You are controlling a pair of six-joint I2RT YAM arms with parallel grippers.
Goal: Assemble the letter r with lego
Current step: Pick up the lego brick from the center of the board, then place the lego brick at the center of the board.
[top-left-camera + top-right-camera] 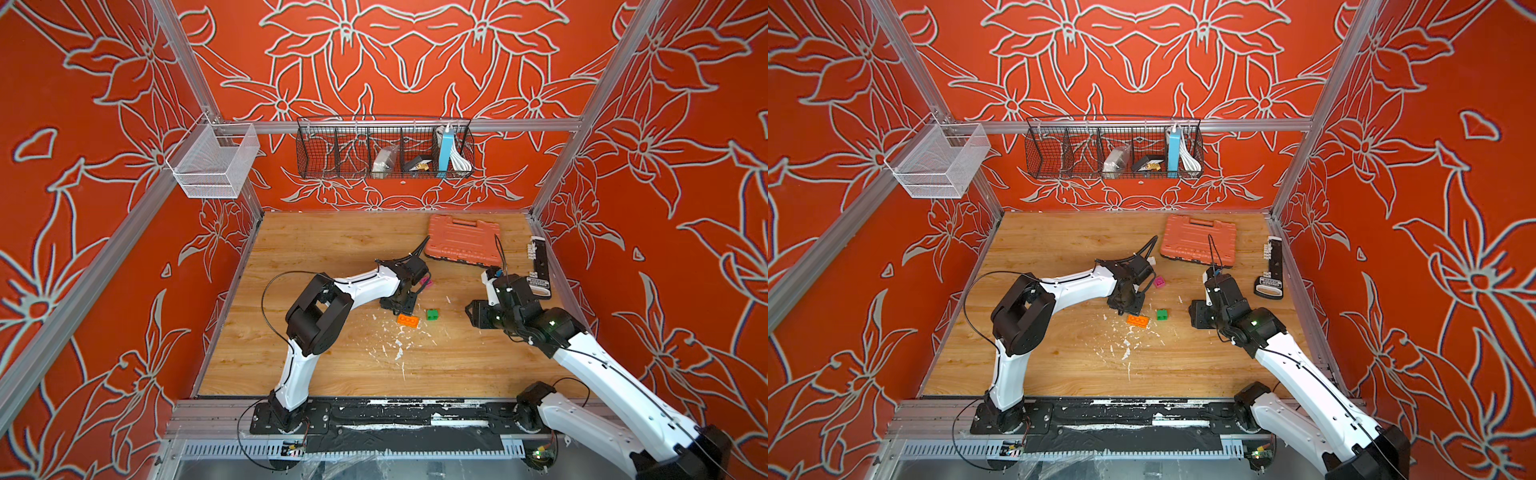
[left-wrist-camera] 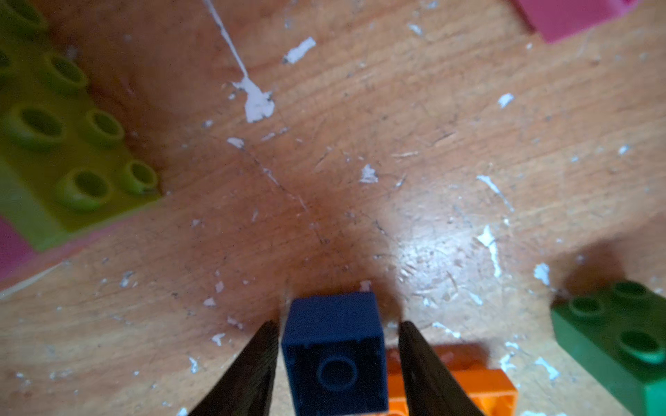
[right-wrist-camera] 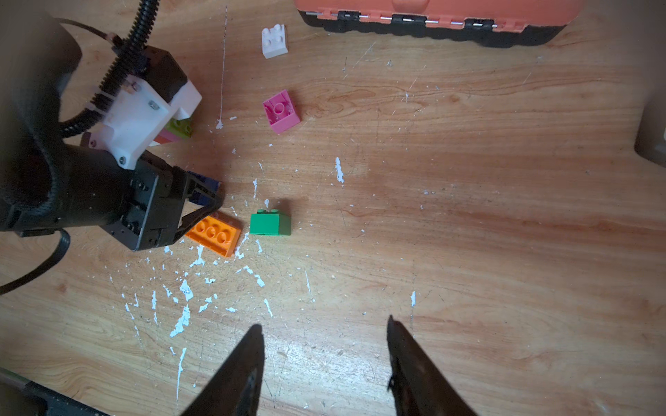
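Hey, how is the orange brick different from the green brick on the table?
The orange brick is long and looks low; the green brick is short and squarish. The orange brick lies at the left gripper, partly covered by it; the green brick lies apart in the open. Both rest loose on the table, unheld.

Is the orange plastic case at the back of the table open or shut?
Shut: the orange case lies flat, with its lid down on its black base.
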